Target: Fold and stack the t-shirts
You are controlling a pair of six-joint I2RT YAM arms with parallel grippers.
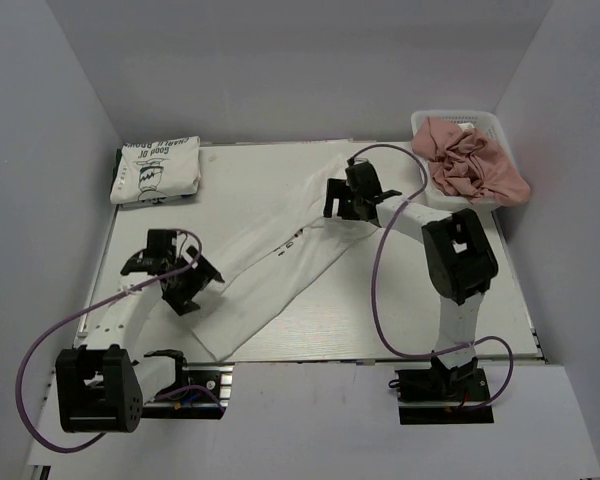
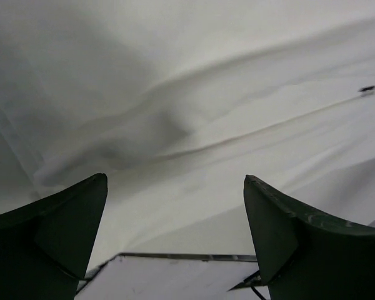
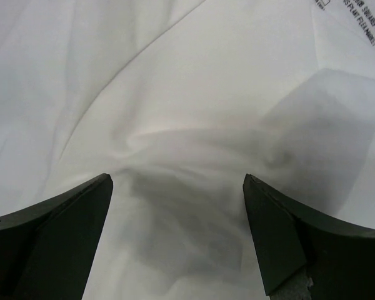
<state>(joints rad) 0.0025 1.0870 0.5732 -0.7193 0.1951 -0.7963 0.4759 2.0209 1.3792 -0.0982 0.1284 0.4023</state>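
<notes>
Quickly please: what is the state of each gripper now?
Left gripper: open, over the white t-shirt.
Right gripper: open, over the same t-shirt.

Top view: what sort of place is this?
Likely a lab cell for robot laundry folding: bare grey walls box in a white table, the left arm and right arm are bolted at its near edge, a folded t-shirt and a basket of pink cloth sit at the far corners.
</notes>
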